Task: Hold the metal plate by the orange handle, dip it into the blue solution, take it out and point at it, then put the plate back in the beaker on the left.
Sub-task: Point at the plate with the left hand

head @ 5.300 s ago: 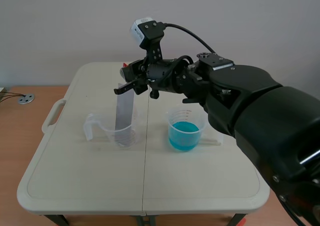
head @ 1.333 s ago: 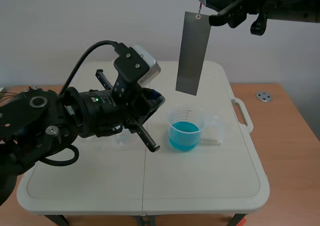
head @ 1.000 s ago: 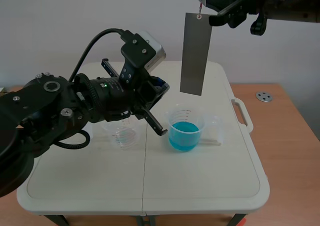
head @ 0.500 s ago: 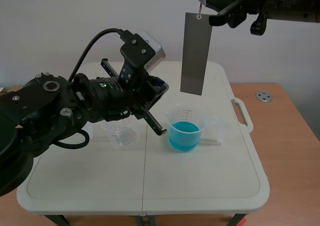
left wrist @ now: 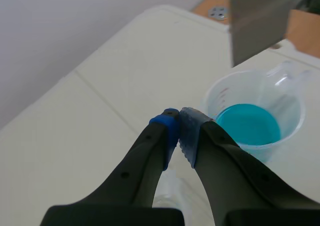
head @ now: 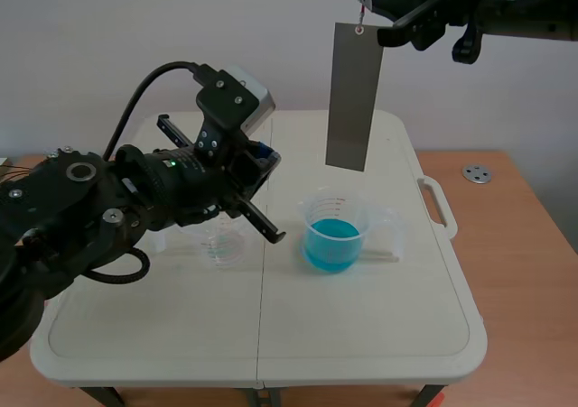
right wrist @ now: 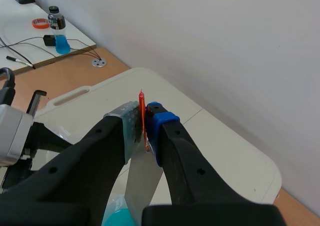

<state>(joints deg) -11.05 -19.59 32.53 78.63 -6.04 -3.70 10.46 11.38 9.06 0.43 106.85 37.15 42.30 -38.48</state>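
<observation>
High over the table, the grey metal plate [head: 349, 96] hangs upright above the beaker of blue solution [head: 333, 232], clear of it. My right gripper [head: 383, 35] is shut on the plate's thin orange handle [right wrist: 143, 120], seen between its pads in the right wrist view, with the plate [right wrist: 144, 182] hanging below. My left gripper [head: 274, 235] is shut on nothing, low between the two beakers, pointing toward the blue beaker [left wrist: 251, 126] and the plate's lower end [left wrist: 260, 23]. The empty clear beaker [head: 223, 243] stands to the left, partly hidden by the left arm.
The white folding table [head: 361, 335] has carry handles at its left and right ends. A small metal disc [head: 476, 173] lies on the wooden surface to the right. A bottle of blue liquid [right wrist: 59, 31] stands on a far desk.
My left arm has drawn back to the left and a little lower, its shut gripper moving away from the blue beaker. The right arm has lifted the hanging plate out of the clear beaker.
</observation>
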